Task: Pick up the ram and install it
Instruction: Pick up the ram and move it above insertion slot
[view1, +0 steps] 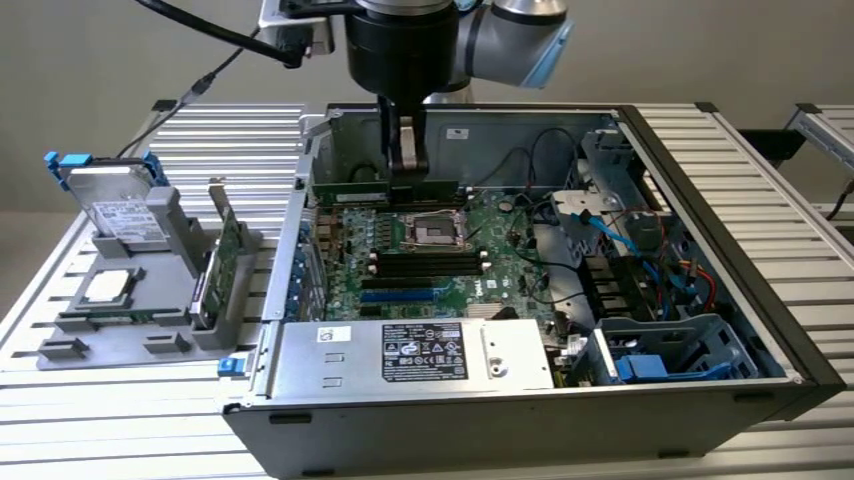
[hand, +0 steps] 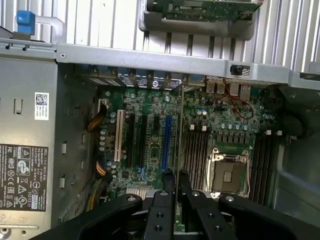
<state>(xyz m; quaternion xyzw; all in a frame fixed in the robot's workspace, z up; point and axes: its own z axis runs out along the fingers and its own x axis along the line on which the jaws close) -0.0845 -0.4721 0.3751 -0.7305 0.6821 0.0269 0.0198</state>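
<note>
**A:** What do your jaws have?

**B:** You have them clenched on the ram (view1: 350, 187), upper middle of the exterior view. It is held level on its long edge over the motherboard (view1: 447, 262), inside the open case (view1: 726, 240).

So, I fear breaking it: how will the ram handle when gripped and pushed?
The ram is a thin flat board, so probably stiff and light, yet fragile if bent. Pinched near mid-length by the end effector, it should hang level.
</note>
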